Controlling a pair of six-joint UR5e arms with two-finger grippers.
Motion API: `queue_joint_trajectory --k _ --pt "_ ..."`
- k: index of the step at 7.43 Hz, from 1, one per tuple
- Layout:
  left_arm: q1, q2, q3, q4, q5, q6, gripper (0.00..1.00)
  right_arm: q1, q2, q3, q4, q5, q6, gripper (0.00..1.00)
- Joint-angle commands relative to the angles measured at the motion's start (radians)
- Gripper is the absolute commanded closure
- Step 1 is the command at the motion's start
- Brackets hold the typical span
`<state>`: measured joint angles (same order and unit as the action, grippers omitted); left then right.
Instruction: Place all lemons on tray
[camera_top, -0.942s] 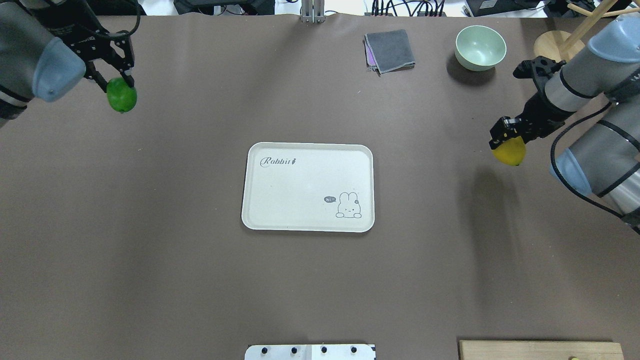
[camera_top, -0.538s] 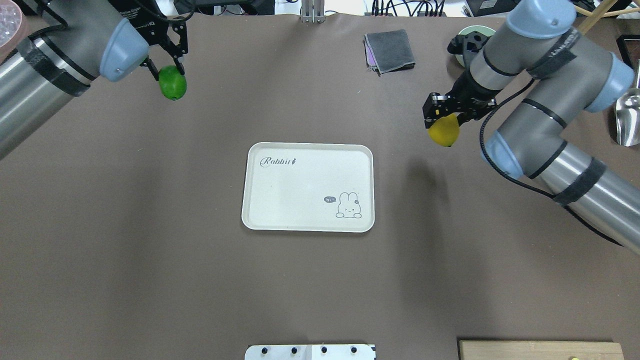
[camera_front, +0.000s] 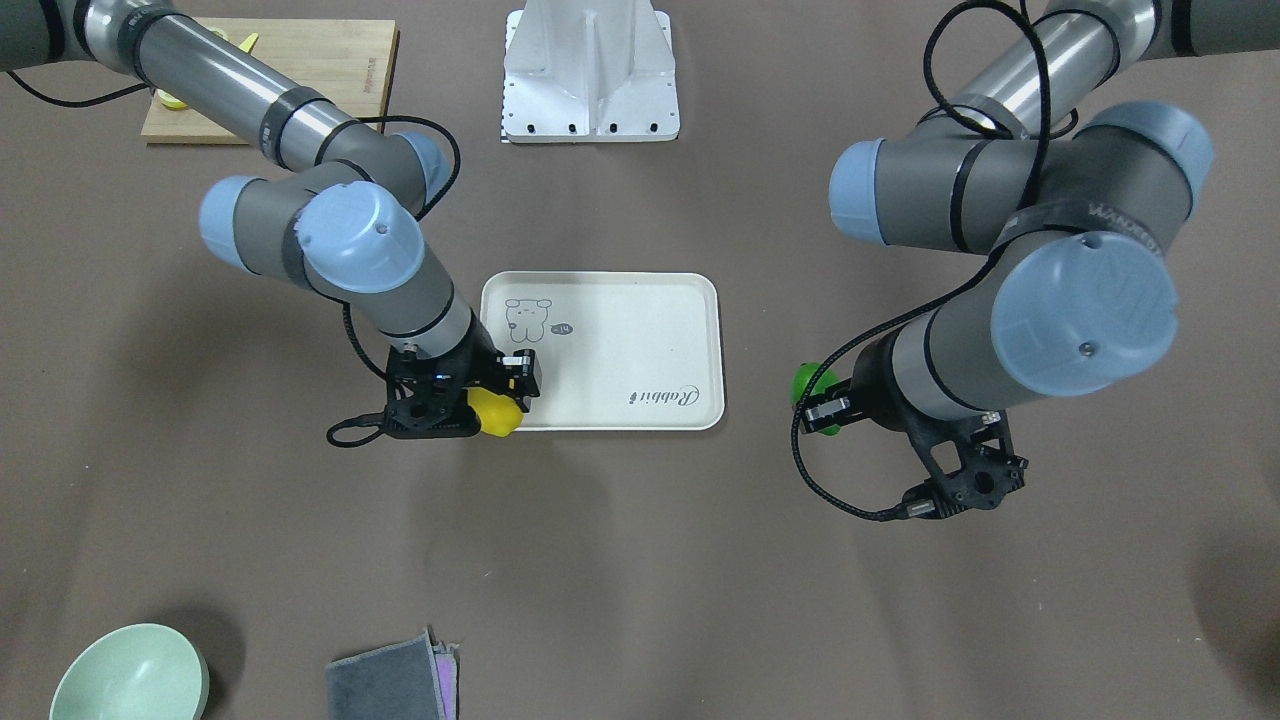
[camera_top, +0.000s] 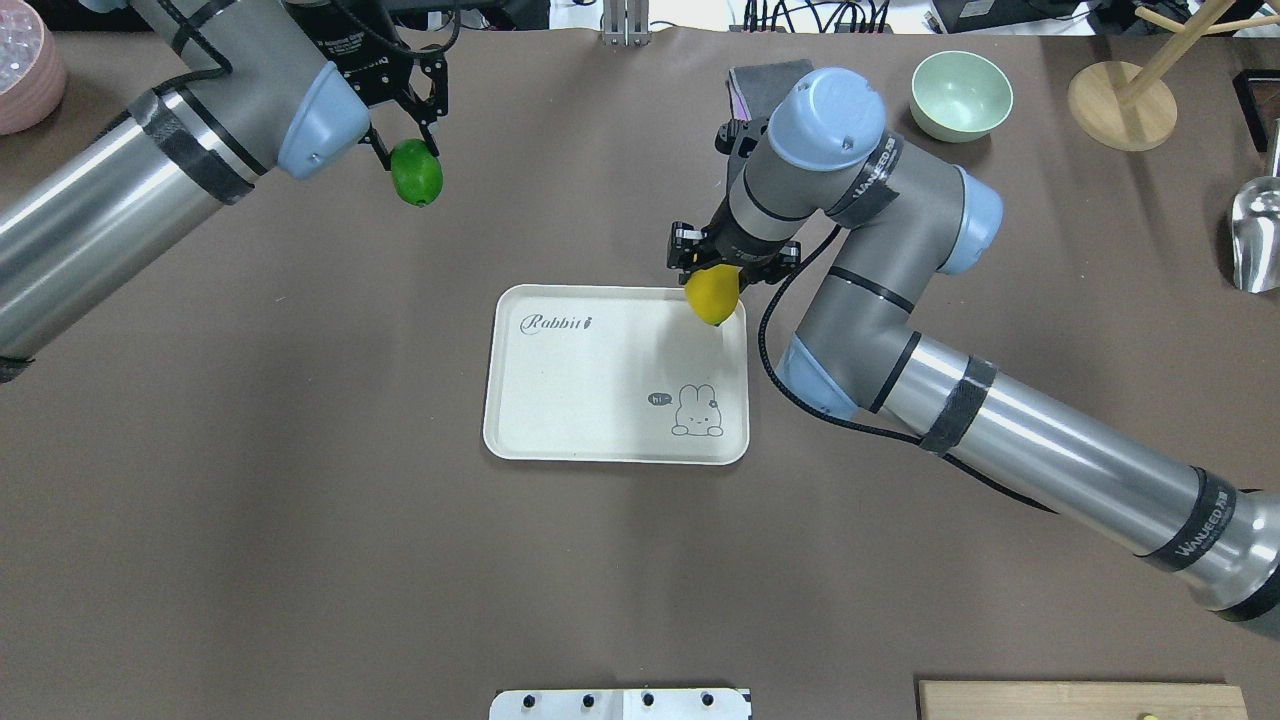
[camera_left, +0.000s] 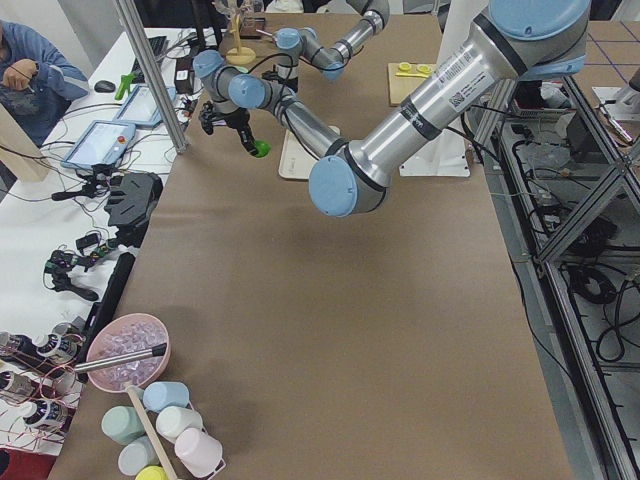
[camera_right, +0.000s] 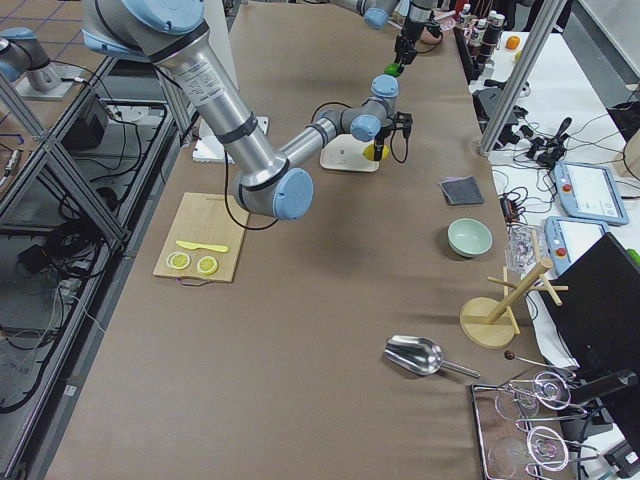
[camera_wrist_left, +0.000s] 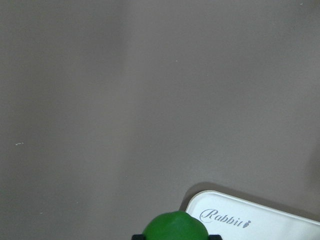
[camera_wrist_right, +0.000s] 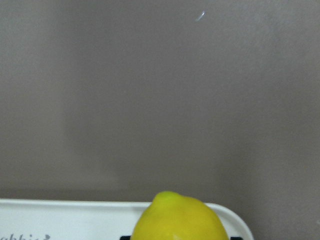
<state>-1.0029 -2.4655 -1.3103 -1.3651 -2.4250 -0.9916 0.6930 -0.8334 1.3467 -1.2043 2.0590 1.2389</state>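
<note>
The cream tray (camera_top: 600, 400) with the "Rabbit" script and rabbit drawing lies at mid-table; it also shows in the front-facing view (camera_front: 640, 340). My right gripper (camera_top: 716, 278) is shut on the yellow lemon (camera_top: 712, 295) and holds it over the tray's far right corner; the lemon fills the bottom of the right wrist view (camera_wrist_right: 180, 217), with the tray rim (camera_wrist_right: 75, 202) below it. My left gripper (camera_top: 405, 150) is shut on the green lemon (camera_top: 416, 173), held above the table beyond the tray's far left. The green lemon also shows in the left wrist view (camera_wrist_left: 175, 227) with the tray's corner (camera_wrist_left: 260, 220).
A folded grey cloth (camera_top: 775, 78) and a pale green bowl (camera_top: 960, 94) sit at the far right. A wooden stand (camera_top: 1120, 105) and a metal scoop (camera_top: 1255, 235) stand further right. A cutting board (camera_front: 300, 70) with lemon slices lies near the robot's base.
Both arms have swung inward toward the tray. The right gripper carried the yellow lemon left to the tray's far right corner. The left gripper carried the green lemon rightward.
</note>
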Motion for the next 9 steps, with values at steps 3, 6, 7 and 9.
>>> queue_joint_trajectory --k 3,6,7,9 --pt "0.061 -0.016 0.032 -0.060 0.049 -0.067 1.00 -0.032 0.011 0.003 0.022 0.074 0.131 1.00" --pt "0.138 -0.016 0.034 -0.130 0.118 -0.165 1.00 -0.056 -0.051 0.052 -0.001 0.099 0.129 1.00" --pt "0.165 -0.003 0.036 -0.143 0.119 -0.168 1.00 -0.058 -0.049 0.061 -0.011 0.110 0.129 0.73" --pt "0.208 0.002 0.042 -0.186 0.176 -0.212 1.00 -0.059 -0.029 0.069 -0.058 0.109 0.131 0.00"
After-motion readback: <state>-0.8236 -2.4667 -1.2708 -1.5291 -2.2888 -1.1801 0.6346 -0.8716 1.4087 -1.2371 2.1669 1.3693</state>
